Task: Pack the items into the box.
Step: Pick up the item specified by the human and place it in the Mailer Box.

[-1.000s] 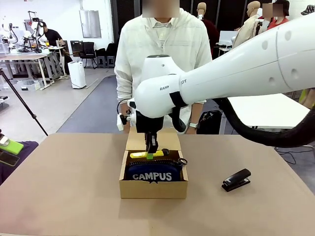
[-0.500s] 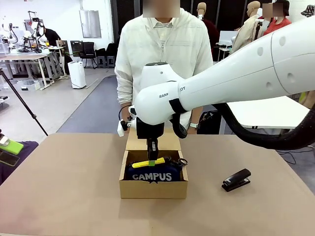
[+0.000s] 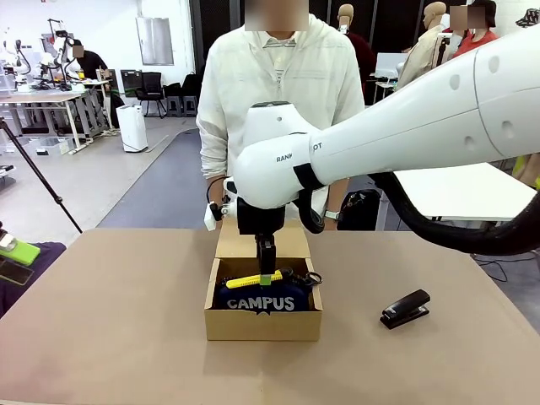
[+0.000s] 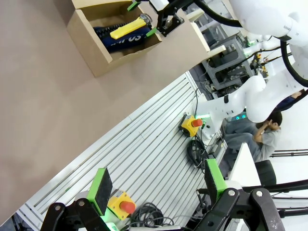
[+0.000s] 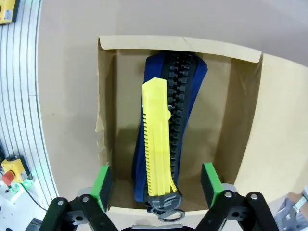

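The brown cardboard box (image 3: 263, 325) stands open at the table's middle, its flap lid (image 3: 236, 243) raised toward the person. Inside lies the navy pouch (image 3: 261, 301) with white "CAMPUS" lettering. The slim yellow tool (image 3: 251, 279) rests on top of it. My right gripper (image 3: 267, 263) hangs open just above them. In the right wrist view the yellow tool (image 5: 158, 149) lies along the pouch (image 5: 190, 91) inside the box (image 5: 178, 44), below my open right gripper (image 5: 156, 185). My left gripper (image 4: 158, 183) stands open off the table's near edge, with the box (image 4: 103, 60) far from it.
A black stapler (image 3: 405, 308) sits on the table to the right of the box. A person in a white hooded top (image 3: 270, 93) stands at the far edge behind the box. A grooved metal rail bed (image 4: 144, 144) with a yellow stop button box (image 4: 191, 125) lies below the left gripper.
The right gripper let go of the yellow tool, which now lies on the pouch. The gripper has shifted a little to the right.
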You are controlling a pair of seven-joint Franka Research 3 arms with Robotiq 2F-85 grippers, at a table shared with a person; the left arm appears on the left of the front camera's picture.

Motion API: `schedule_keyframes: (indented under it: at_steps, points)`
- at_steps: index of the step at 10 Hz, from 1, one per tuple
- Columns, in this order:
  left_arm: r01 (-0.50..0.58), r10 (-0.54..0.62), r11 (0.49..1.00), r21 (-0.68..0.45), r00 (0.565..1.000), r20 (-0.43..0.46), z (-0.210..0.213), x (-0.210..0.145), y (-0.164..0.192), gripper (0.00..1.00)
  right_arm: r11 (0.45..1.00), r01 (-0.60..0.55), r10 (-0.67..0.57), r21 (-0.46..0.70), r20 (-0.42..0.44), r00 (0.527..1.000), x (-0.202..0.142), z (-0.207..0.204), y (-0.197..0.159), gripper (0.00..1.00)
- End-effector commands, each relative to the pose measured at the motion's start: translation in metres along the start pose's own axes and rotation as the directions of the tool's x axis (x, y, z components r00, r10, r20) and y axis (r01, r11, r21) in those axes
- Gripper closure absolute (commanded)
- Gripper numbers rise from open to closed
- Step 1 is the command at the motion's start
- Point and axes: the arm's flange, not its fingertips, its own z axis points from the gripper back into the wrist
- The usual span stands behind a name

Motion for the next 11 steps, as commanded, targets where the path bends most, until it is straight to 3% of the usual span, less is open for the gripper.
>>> schedule_keyframes:
  at_steps: [1,3,5,7,9,11]
  points:
    - [0.012,-0.012,1.000,0.002,1.000,0.001,-0.001,-0.004,0.003,0.00,0.999,0.023,-0.024,0.027,0.020,1.000,-0.018,0.012,0.013,0.00]
    - [0.012,-0.012,1.000,0.002,1.000,0.001,-0.001,-0.004,0.003,0.00,0.983,0.098,-0.115,0.156,0.100,0.988,-0.059,0.044,0.024,0.00]
    - [0.012,-0.012,1.000,0.002,1.000,0.001,-0.001,-0.004,0.003,0.00,0.905,0.300,-0.378,0.302,0.248,0.892,-0.133,0.088,0.050,0.00]
    - [0.012,-0.012,1.000,0.002,1.000,0.001,-0.001,-0.004,0.003,0.00,0.827,0.361,-0.547,0.431,0.467,0.695,-0.221,0.119,0.087,0.00]
    - [0.012,-0.012,1.000,0.002,1.000,0.001,-0.001,-0.004,0.003,0.00,0.698,0.512,-0.712,0.500,0.554,0.431,-0.313,0.124,0.134,0.00]
    - [0.012,-0.012,1.000,0.002,1.000,0.001,-0.001,-0.004,0.003,0.00,0.597,0.528,-0.778,0.604,0.598,0.195,-0.372,0.098,0.179,0.00]
